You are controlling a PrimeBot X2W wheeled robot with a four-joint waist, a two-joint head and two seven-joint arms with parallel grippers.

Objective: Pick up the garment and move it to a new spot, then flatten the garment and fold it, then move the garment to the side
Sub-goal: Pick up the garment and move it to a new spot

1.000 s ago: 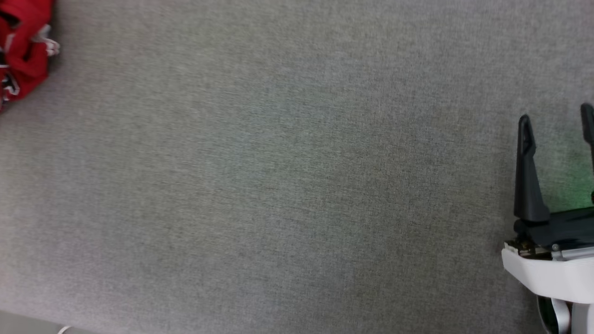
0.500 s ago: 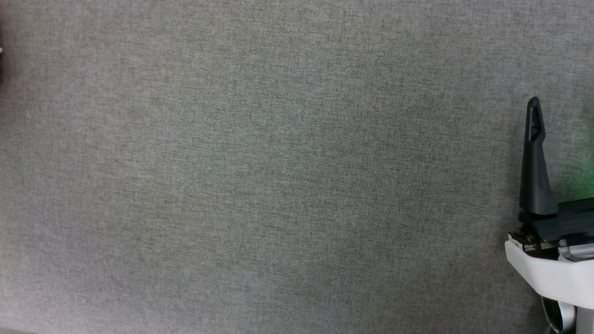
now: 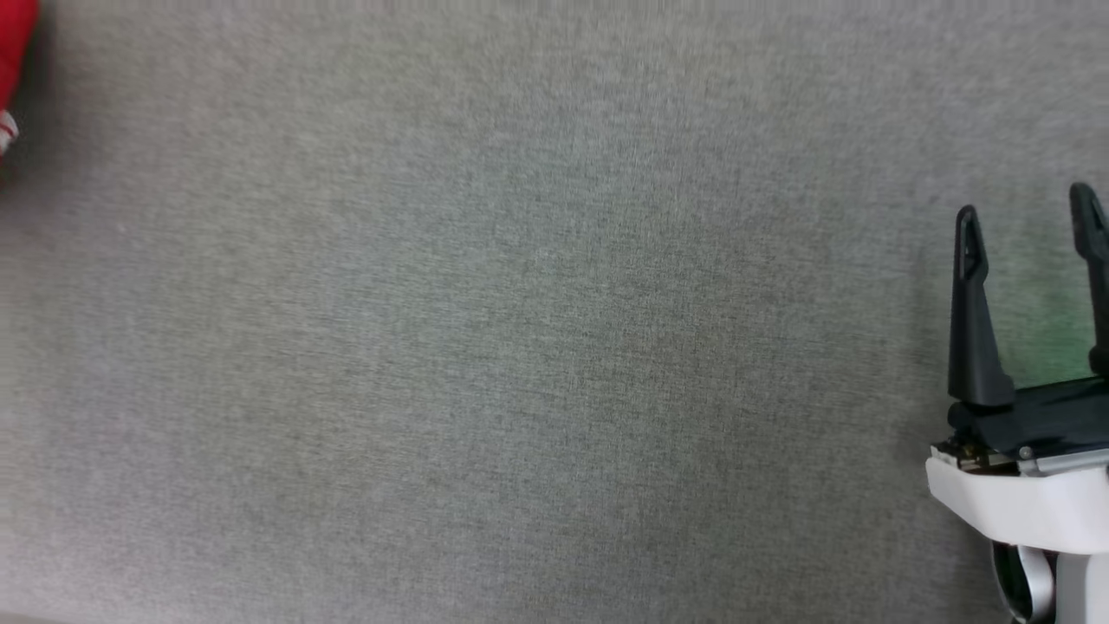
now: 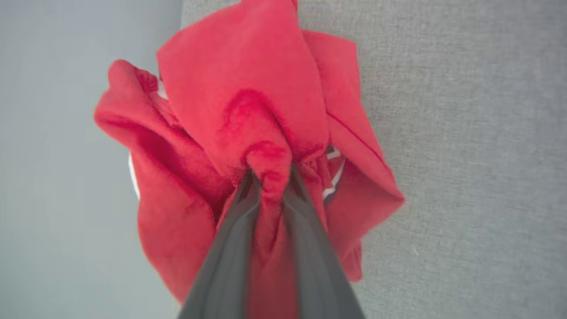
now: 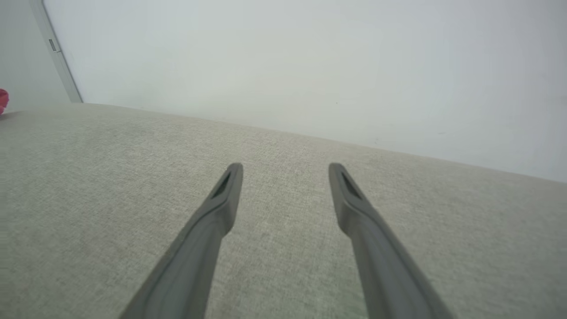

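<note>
Left gripper: jaws clenched on a bunched fold of the garment. The fold runs down between the two fingers. Around the grip the red cloth spreads in loose, crumpled lobes, and a little white trim shows at either side of the fingers. The plain red face is toward the wrist camera; no lettering is visible. The bundle lies over the edge of the grey cloth surface, part over the surface and part over the pale area beyond it. Whether the cloth rests on the surface or hangs clear of it cannot be told.

Right gripper: jaws released, fingers well apart, nothing between them. It hovers over bare surface at the lower right of the head view, well apart from the garment. In that view, the garment shows as a red strip at the upper left edge. Behind the surface stands a pale wall.
</note>
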